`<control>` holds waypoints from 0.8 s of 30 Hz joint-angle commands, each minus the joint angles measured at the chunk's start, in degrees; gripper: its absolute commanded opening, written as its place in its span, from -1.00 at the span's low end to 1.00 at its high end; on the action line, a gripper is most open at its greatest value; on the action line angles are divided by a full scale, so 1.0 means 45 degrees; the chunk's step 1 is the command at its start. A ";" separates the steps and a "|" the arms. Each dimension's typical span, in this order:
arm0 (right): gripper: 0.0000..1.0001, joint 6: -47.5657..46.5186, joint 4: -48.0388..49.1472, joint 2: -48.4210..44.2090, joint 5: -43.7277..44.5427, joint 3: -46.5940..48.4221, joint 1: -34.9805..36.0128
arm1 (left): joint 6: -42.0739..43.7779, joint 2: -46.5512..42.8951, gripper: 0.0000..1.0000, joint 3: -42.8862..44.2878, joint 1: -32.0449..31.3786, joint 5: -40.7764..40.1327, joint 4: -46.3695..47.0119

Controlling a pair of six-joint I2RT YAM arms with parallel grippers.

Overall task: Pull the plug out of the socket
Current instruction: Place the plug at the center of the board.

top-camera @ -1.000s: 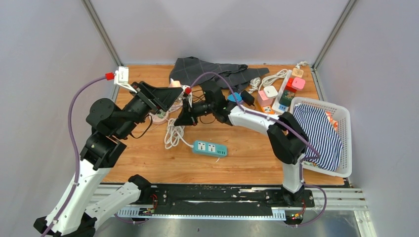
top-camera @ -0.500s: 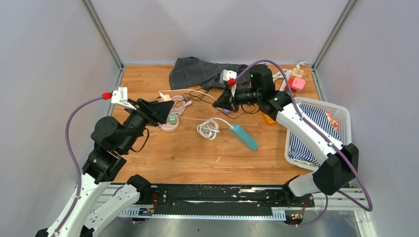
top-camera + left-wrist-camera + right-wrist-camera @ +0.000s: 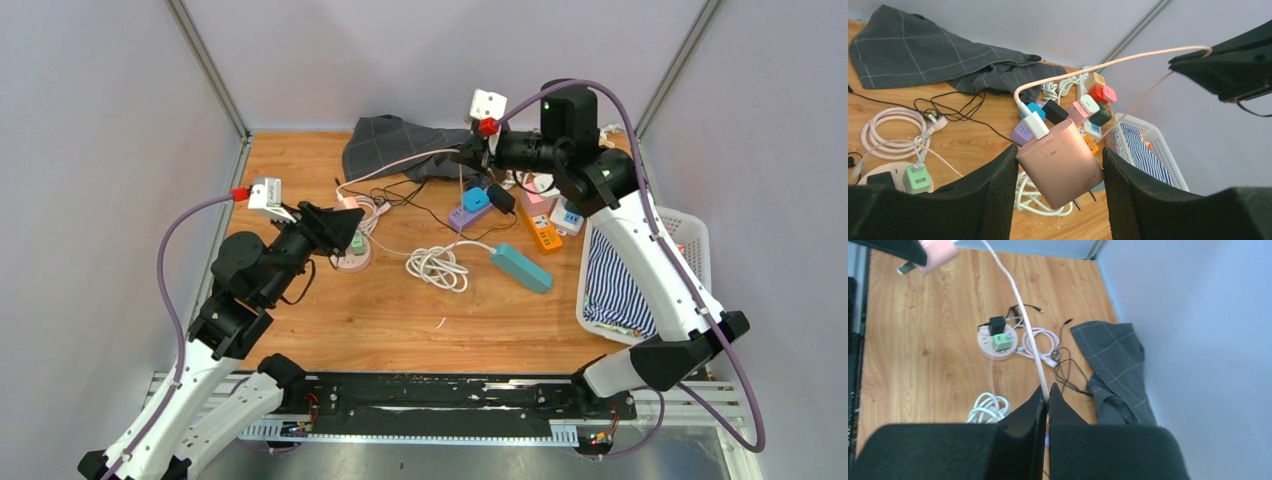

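**Pink plug held clear of the round socket, prongs bare**

The left end effector (image 3: 1057, 159) clamps the pink plug (image 3: 1063, 175) between its two fingers, above the bench (image 3: 400, 320) and apart from the round socket (image 3: 878, 172), where a green plug (image 3: 915, 177) sits. In the left wrist view the pink plug's long axis is tilted. Its metal prongs point down and to the right, toward the bench, and its cable end faces up and to the left. A white connector (image 3: 1034, 125) sits in that upper end. From it the pale cable (image 3: 1018, 305) arcs upward to the right end effector (image 3: 1046, 390), which is raised high near the back of the bench and pinched closed on the cable.
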 commanded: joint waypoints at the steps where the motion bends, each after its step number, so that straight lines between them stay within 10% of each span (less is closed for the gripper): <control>1: -1.00 -0.0496 -0.1058 0.0120 0.1022 0.1826 -0.0148 | 0.0289 0.0209 -1.00 -0.0146 -0.0039 0.0551 0.1364; 24: -1.00 0.0453 -0.2516 -0.0344 0.0853 0.6950 -0.0179 | 0.1104 0.2766 -1.00 0.0272 -0.0052 0.5056 0.2981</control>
